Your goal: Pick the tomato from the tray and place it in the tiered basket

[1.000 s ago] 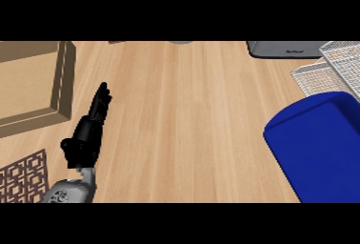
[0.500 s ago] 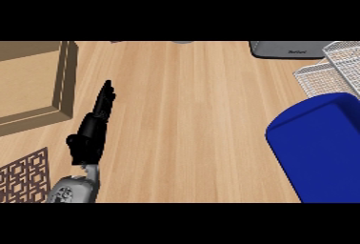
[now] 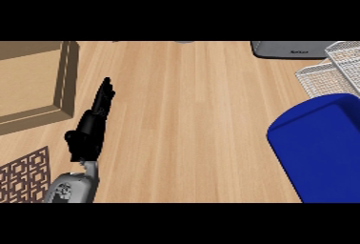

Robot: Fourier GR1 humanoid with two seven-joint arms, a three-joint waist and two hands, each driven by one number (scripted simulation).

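My left hand [image 3: 90,127] lies low at the left of the head view, fingers straight and pointing up the counter, holding nothing. Beside it at the far left stands an open wooden box [image 3: 35,83]; its rim, wall and flat inside show, and no tomato is visible. The white wire tiered basket [image 3: 330,71] shows at the upper right edge, partly cut off. My right hand is out of the picture.
A large blue tray [image 3: 320,145] fills the right side below the basket. A grey appliance [image 3: 292,48] sits at the top right. A brown patterned mat [image 3: 25,174] lies at the lower left corner. Bare wooden counter [image 3: 190,119] spans the middle.
The view has shifted slightly; the left hand appears a little higher and more to the right. Nothing was picked up or released.
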